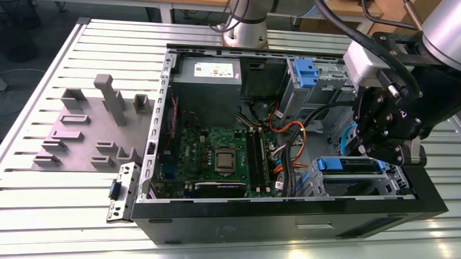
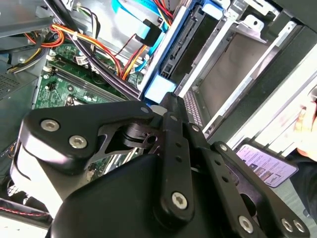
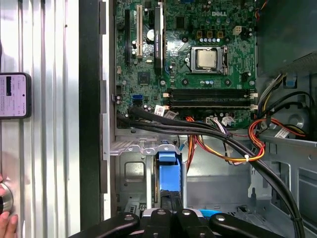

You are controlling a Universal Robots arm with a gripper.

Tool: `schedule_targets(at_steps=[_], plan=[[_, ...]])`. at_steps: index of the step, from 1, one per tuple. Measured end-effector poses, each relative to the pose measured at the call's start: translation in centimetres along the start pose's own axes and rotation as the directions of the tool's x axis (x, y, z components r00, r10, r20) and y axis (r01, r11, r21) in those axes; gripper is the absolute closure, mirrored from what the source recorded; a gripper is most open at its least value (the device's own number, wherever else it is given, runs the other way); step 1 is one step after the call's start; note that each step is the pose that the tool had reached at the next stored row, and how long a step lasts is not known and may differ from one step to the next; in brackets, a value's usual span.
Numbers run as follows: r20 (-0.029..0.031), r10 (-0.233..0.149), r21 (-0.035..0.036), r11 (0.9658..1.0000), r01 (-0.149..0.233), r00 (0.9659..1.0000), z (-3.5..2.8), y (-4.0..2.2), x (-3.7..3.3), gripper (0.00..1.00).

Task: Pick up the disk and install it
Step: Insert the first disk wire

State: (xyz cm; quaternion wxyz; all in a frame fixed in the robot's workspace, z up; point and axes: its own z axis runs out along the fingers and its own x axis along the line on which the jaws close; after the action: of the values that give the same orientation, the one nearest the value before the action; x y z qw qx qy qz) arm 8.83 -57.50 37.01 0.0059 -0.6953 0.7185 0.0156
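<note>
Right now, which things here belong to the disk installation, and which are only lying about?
For the job:
disk in its blue bracket
gripper, close to it
computer case with its drive bay

Lying about:
phone
grey block plate
person's hand near the phone

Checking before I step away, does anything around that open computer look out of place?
Nothing looks damaged or spilled. One oddity: a phone lies on the slatted table beside the computer case, with a person's hand close by.
</note>
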Motion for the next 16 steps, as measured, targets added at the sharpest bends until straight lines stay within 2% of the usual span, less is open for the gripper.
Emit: schedule_targets(at_steps=[16], plan=[[0.0, 0.0, 0.0, 1.0, 0.0, 1.0, -0.05, -0.04, 0.0, 0.89]])
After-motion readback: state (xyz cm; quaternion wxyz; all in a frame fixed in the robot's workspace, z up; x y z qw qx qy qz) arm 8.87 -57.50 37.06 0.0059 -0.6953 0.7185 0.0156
